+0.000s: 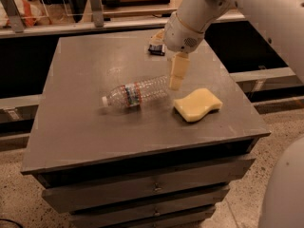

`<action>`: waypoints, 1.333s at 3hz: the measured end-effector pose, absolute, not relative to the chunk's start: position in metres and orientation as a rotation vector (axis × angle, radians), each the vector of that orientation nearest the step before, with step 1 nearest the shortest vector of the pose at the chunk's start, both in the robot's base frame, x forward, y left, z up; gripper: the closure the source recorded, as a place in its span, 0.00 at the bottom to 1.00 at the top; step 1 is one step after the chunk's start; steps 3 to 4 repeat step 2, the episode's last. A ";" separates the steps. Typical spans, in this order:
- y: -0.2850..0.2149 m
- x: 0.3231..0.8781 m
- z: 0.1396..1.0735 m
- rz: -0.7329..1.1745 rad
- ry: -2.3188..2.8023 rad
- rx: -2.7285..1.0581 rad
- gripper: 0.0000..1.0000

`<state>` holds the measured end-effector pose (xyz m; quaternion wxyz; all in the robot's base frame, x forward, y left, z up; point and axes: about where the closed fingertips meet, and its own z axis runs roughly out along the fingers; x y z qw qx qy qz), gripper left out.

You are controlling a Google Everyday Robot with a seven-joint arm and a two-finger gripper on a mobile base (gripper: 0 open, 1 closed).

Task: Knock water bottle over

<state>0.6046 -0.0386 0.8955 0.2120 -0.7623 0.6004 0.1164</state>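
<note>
The water bottle (136,92) lies on its side near the middle of the grey cabinet top (85,122), white cap pointing left, label band near the cap end. My gripper (176,81) hangs from the white arm just above and right of the bottle's base end, fingers pointing down, holding nothing. It is raised a little off the surface, between the bottle and the yellow sponge.
A yellow wavy sponge (197,105) lies right of the bottle. A small black rectangular object (156,49) sits at the back of the top, partly behind the arm. Shelving and a railing stand behind the cabinet; drawers front it below.
</note>
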 end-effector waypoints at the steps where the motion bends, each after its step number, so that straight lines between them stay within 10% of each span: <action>1: -0.052 0.604 0.900 0.418 1.723 -1.984 0.00; 4: -0.051 0.603 0.900 0.431 1.723 -1.975 0.00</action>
